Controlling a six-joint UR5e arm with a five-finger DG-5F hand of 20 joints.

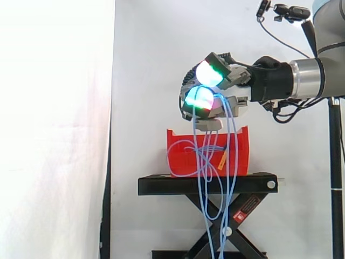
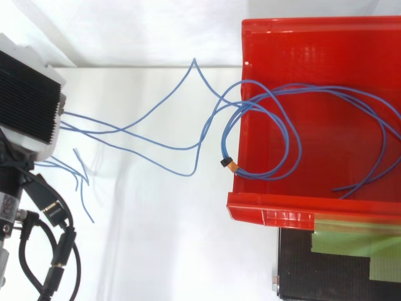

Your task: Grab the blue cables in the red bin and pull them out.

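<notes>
White curtain behind thin blue cables, loose loops over red bin

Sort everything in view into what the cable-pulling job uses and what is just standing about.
In the job: hand; blue cables gripped in it; red bin they trail from.
Just there: black stand under the bin; white curtain behind.

You see hand above red bin, fingers curled round blue cables; strands hang past bin front, below black stand top, loops trailing into bin.
</notes>
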